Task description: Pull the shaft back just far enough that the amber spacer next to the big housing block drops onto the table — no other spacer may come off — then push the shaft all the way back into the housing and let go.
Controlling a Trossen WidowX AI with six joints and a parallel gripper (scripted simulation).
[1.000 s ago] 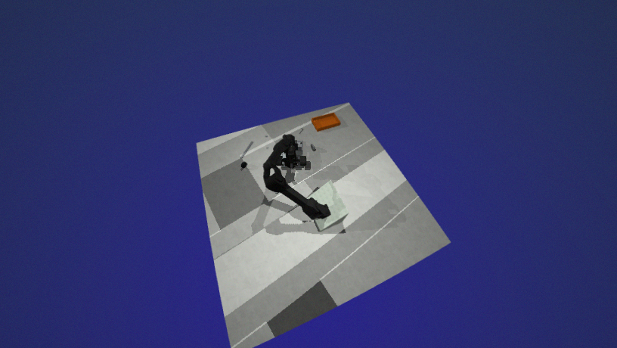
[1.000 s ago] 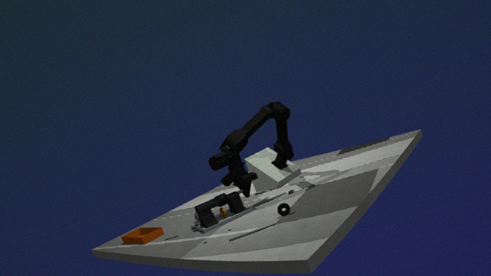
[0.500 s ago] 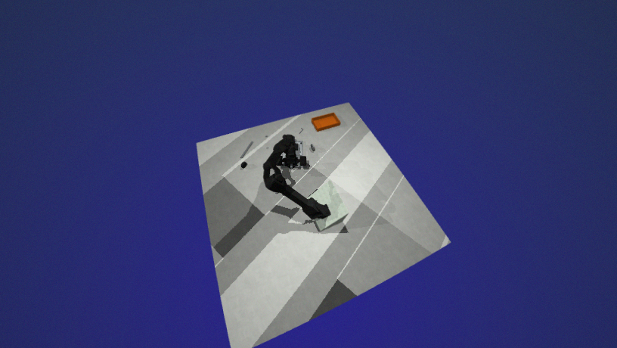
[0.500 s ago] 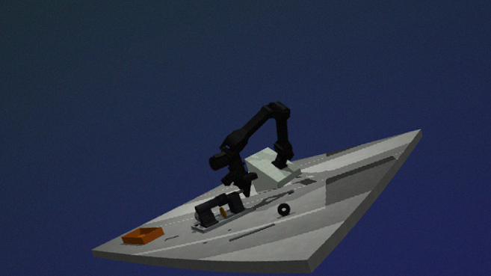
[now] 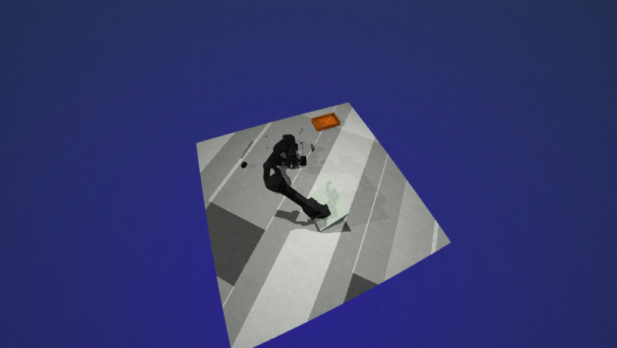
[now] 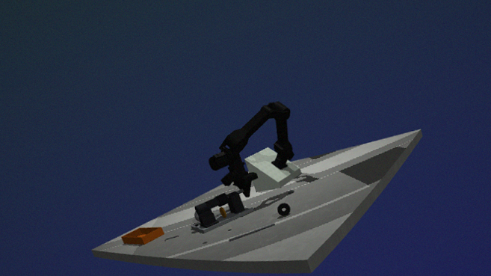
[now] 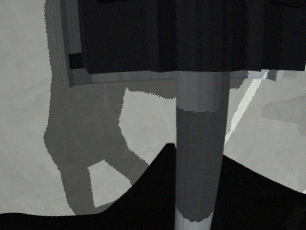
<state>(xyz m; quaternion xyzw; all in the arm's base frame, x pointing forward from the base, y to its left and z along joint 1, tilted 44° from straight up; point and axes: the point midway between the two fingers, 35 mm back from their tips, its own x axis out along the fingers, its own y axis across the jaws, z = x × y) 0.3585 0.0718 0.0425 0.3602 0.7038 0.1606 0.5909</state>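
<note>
On a pale base plate [image 6: 227,218] [image 5: 301,147] stand two dark blocks, the left one [image 6: 207,218] and the right one [image 6: 236,203]. A dark barrel [image 6: 210,204] lies across the top. The amber spacer [image 6: 223,212] shows upright between the blocks, below the barrel; whether it hangs or rests is unclear. The grey shaft [image 7: 200,135] sticks out of a dark block [image 7: 130,35] in the wrist view. My gripper [image 7: 182,150] [image 6: 248,194] is shut on the shaft, just outside the right block. The arm hides most of the assembly in the top view; other spacers are not distinguishable.
An orange tray [image 5: 328,128] [image 6: 153,235] lies beyond the assembly. A black ring [image 6: 279,210] [image 5: 243,164], a thin grey rod [image 6: 251,232] [image 5: 246,149] and a small hooked piece [image 6: 171,237] [image 5: 301,130] lie nearby. A pale green wedge [image 6: 261,173] [image 5: 336,203] stands at the arm's base.
</note>
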